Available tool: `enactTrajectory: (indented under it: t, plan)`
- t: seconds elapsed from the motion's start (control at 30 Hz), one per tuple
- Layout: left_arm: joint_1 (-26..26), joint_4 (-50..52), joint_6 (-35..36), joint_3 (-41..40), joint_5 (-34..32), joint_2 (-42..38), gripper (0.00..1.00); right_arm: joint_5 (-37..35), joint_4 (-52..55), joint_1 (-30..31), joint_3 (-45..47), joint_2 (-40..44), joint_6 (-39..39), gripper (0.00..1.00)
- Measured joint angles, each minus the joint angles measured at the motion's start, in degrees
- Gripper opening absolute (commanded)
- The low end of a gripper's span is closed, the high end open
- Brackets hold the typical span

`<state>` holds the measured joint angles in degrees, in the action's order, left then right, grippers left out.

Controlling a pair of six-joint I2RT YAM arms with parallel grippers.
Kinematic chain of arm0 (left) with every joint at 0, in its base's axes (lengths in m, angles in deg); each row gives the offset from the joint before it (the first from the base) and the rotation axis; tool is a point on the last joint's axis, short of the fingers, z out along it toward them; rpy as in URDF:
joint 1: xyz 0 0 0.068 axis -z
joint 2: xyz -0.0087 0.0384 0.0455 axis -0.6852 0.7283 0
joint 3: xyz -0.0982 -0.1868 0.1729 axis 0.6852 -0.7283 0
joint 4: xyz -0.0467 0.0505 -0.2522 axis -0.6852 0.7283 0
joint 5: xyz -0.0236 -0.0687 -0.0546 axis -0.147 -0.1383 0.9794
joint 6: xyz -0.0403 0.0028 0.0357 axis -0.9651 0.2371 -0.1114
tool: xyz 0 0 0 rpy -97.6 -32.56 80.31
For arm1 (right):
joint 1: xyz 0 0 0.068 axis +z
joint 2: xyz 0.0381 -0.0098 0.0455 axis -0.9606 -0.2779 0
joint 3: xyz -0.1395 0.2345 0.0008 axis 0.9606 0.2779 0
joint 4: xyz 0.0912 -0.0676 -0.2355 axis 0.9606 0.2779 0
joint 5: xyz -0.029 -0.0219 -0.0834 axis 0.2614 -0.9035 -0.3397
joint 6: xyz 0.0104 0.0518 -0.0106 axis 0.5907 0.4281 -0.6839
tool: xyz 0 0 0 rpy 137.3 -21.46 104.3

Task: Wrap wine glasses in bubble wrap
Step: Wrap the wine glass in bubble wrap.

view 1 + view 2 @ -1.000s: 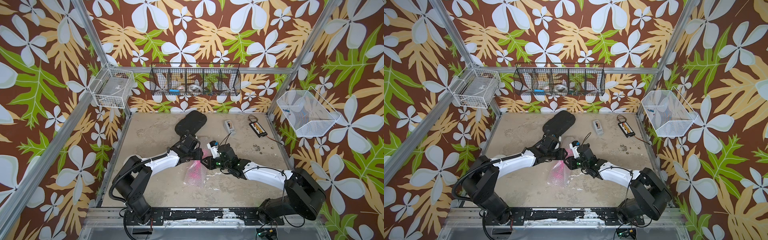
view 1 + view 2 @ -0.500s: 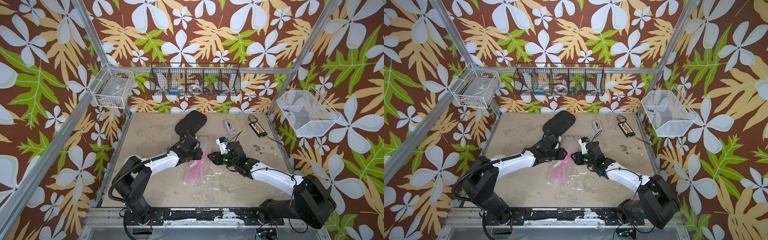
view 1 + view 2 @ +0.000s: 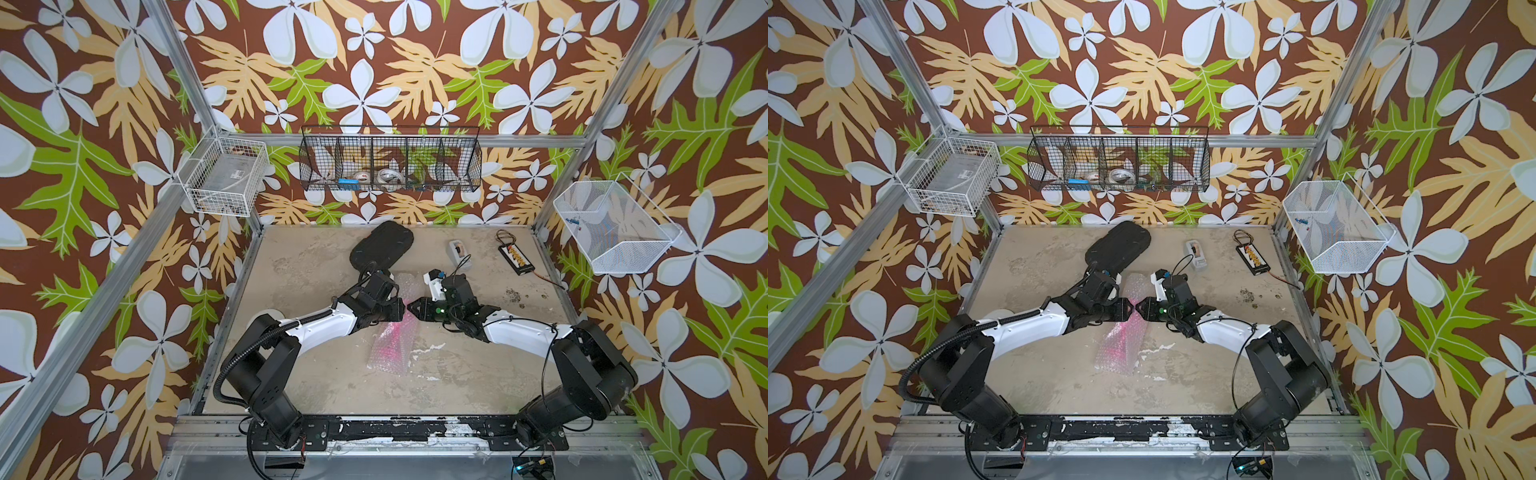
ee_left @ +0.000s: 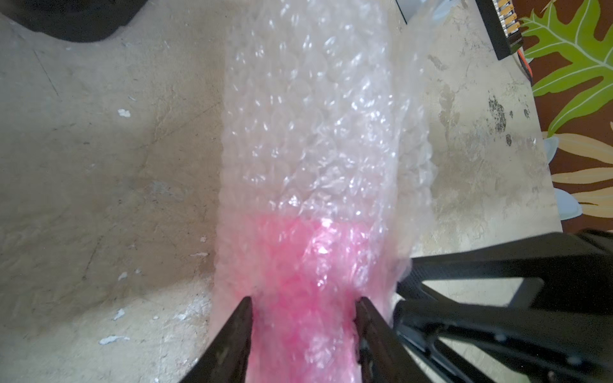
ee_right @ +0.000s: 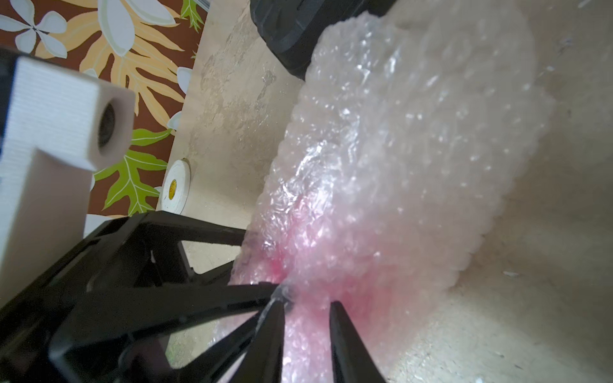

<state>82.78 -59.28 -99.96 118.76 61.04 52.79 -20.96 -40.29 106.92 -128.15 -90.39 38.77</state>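
Wrapping looks nearly done; the pink glass (image 4: 292,255) lies on the table (image 3: 316,266), rolled inside the bubble wrap (image 4: 308,116); the left gripper (image 4: 304,299) clamps its jaws across the bundle; the right gripper (image 5: 306,303) straddles a fold, jaws narrowly apart, grip unclear; next, tuck the loose ends gently

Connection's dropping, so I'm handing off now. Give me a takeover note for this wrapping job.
Left end effector: clamped on the bubble wrap around the pink goblet.
Right end effector: nearly shut across a fold of the wrap beside it; firm grip unclear.
Bundle lies lengthwise on the table, centre.
Done: goblet rolled inside the wrap.
To do: the wrap's ends look loose; close and secure them.
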Motion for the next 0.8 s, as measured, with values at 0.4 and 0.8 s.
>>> enactTrajectory:
  t: [0.4,0.8]
  plan:
    - [0.0,1.46,-0.5,-2.08,-0.94,-3.39,0.62,0.28,-1.29,0.72,-0.72,-2.99,0.52,0.26]
    - [0.0,-0.2,-0.87,-3.98,1.97,-4.94,0.73,0.35,-0.85,0.87,-1.68,-3.41,0.61,0.25]
